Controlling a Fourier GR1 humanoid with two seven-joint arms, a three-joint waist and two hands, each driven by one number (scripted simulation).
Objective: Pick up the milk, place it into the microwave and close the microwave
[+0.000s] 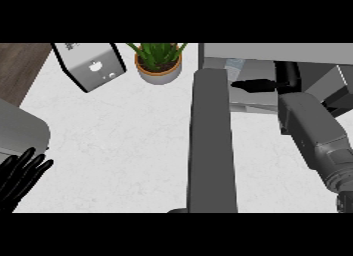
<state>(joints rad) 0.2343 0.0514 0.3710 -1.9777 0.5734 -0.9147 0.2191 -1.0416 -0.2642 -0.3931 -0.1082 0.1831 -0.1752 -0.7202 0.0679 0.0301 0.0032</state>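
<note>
Counter seen from the robot's head: the single view looks steeply down over the white counter, facing from its near edge toward its far edge. At the far edge, a potted plant and a tilted silver appliance mark the top of the frame. The microwave is cropped at far right, its open door running toward the camera through the middle. Close below the lens, the left hand shows at near left and the right forearm at near right.
</note>
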